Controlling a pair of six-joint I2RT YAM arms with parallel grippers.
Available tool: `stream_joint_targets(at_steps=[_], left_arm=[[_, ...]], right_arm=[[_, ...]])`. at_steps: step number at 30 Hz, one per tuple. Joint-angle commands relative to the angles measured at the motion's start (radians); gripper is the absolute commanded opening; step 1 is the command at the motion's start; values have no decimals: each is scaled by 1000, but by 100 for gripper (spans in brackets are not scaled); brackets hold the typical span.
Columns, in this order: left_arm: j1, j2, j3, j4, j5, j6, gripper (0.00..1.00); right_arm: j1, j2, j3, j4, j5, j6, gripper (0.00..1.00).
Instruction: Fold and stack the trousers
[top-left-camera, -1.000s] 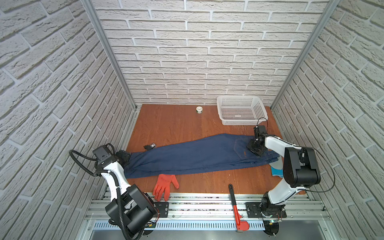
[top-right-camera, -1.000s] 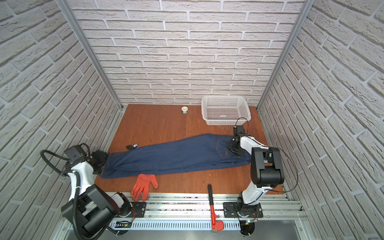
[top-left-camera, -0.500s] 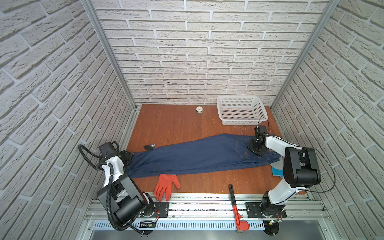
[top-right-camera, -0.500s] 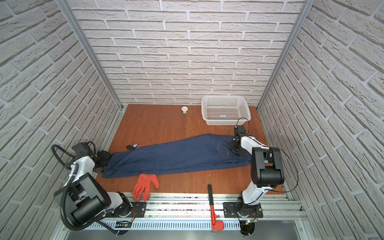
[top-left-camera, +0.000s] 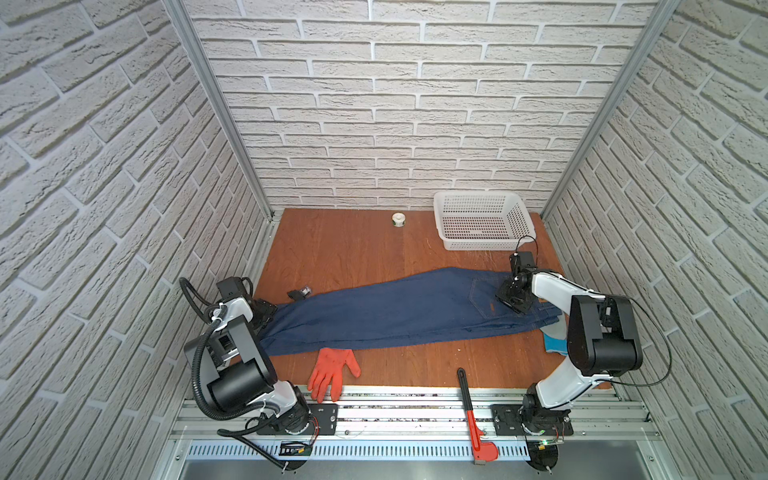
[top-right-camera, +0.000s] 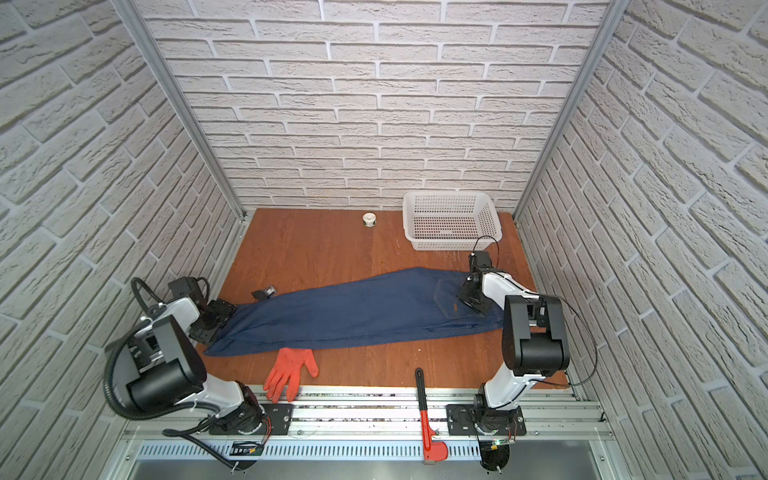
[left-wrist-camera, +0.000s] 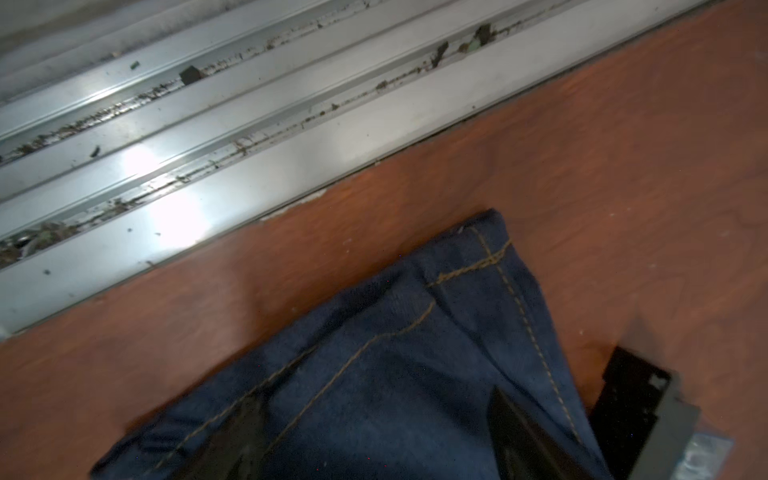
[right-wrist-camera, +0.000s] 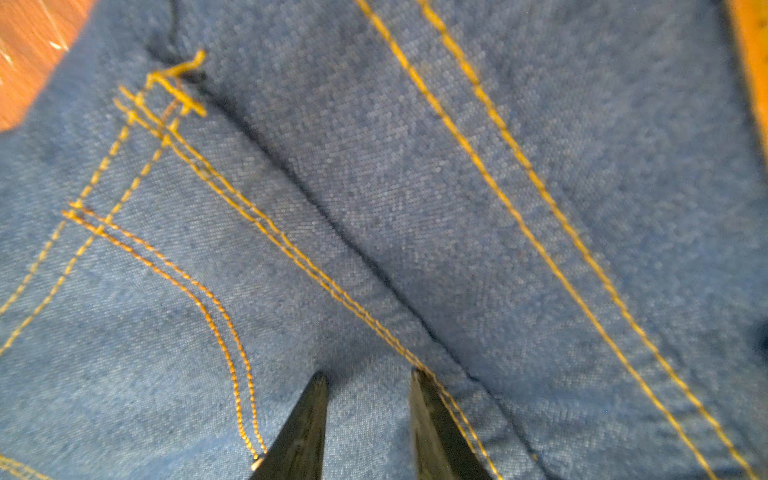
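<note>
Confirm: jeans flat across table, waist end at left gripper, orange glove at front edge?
No: the jeans have their waist end at the right gripper, hems at the left gripper, as both top views show. Rest holds: flat, orange glove at front edge.

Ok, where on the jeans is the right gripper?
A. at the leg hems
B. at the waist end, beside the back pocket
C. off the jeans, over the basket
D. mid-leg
B: in both top views the right gripper is down on the trousers at the waist end, just beside the back pocket.
</note>
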Motion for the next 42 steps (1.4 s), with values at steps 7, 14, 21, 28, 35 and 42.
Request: stream_joint_targets(at_steps=[7,14,21,28,35,42], left_arm=[[-5,-1,90,-4,-42,12,80],[-8,53,218,-109,-75,83,72],[-44,133,246,-136,-71,117,60],[-56,165,221,-112,-91,105,43],[-65,141,199,-144,-161,101,62],[-72,145,194,-146,-190,108,58]], right_arm=[[-9,-27,-18,-52,26,-10,35],[-6,-24,-12,-52,22,-10,34],[-3,-22,-11,-51,20,-9,33],[2,-23,-16,-49,16,-11,31],[2,-22,-19,-46,14,-12,30],[3,-20,-17,-44,13,-10,30]])
